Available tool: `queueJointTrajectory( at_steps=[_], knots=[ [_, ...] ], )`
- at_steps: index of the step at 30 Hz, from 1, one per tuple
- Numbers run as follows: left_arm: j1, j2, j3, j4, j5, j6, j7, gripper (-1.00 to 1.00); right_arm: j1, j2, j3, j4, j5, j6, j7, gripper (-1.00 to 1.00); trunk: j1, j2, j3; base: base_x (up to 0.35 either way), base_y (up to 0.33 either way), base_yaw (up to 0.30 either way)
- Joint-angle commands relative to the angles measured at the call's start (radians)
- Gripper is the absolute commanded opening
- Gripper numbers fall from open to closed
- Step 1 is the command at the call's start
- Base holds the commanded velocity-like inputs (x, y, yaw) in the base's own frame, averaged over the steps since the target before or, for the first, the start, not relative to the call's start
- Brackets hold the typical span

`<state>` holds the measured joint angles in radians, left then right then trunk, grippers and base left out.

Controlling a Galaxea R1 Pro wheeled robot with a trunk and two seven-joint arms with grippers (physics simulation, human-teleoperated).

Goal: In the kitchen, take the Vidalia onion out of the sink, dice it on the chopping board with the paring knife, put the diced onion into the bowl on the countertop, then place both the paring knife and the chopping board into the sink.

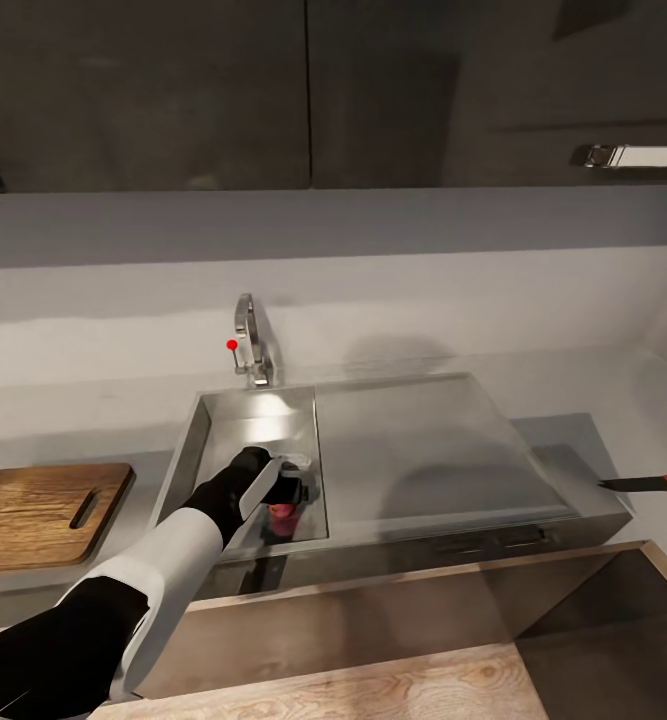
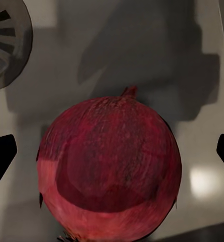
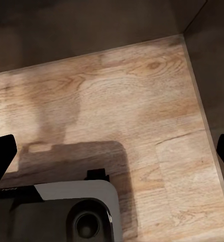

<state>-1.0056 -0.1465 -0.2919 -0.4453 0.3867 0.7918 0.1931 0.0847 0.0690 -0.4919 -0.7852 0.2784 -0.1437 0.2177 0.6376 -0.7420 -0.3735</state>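
The Vidalia onion (image 2: 109,169), round and dark red, lies on the floor of the sink (image 1: 198,440) in its left basin; in the head view the onion (image 1: 283,516) peeks out beneath my left gripper (image 1: 291,488). The left gripper (image 2: 112,154) is open and hangs over the onion, one fingertip (image 2: 1,156) on each side and clear of it. The chopping board (image 1: 33,515) lies on the countertop (image 1: 573,440) left of the sink. The paring knife (image 1: 653,484) lies on the countertop at the far right. My right gripper (image 3: 112,156) is open over the wooden floor. The bowl is out of view.
A faucet (image 1: 253,345) with a red-tipped lever stands behind the basin. A flat metal drainboard (image 1: 423,450) forms the sink's right part. The drain grate (image 2: 6,40) sits beyond the onion. Dark wall cabinets (image 1: 173,90) hang above. My base (image 3: 76,212) shows below the right gripper.
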Motion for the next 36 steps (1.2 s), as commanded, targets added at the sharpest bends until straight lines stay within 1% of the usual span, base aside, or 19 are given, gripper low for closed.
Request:
queueJointTrajectory(
  at_steps=[1, 23, 24, 36],
  knots=[
    [-0.001, 0.001, -0.007, -0.001, 0.011, 0.003, 0.008, 1.00, 0.000, 0.002, -0.007, -0.002, 0.010, -0.003, 0.008, 1.00, 0.000, -0.001, -0.001, 0.000, 0.000, 0.000],
    [0.013, 0.001, -0.006, 0.006, 0.011, 0.001, 0.010, 1.00, 0.000, 0.002, -0.007, 0.001, 0.010, -0.004, 0.008, 1.00, 0.000, -0.001, -0.001, 0.000, 0.000, 0.000],
    [0.013, 0.001, -0.006, 0.006, 0.011, 0.001, 0.011, -1.00, 0.000, 0.002, -0.007, 0.001, 0.010, -0.004, 0.008, 1.00, 0.000, -0.001, -0.001, 0.000, 0.000, 0.000],
    [0.013, 0.002, -0.006, 0.004, 0.011, 0.001, 0.012, -1.00, 0.000, 0.002, -0.007, -0.001, 0.009, -0.004, 0.008, 1.00, 0.000, -0.001, -0.001, 0.000, 0.000, 0.000]
  ],
)
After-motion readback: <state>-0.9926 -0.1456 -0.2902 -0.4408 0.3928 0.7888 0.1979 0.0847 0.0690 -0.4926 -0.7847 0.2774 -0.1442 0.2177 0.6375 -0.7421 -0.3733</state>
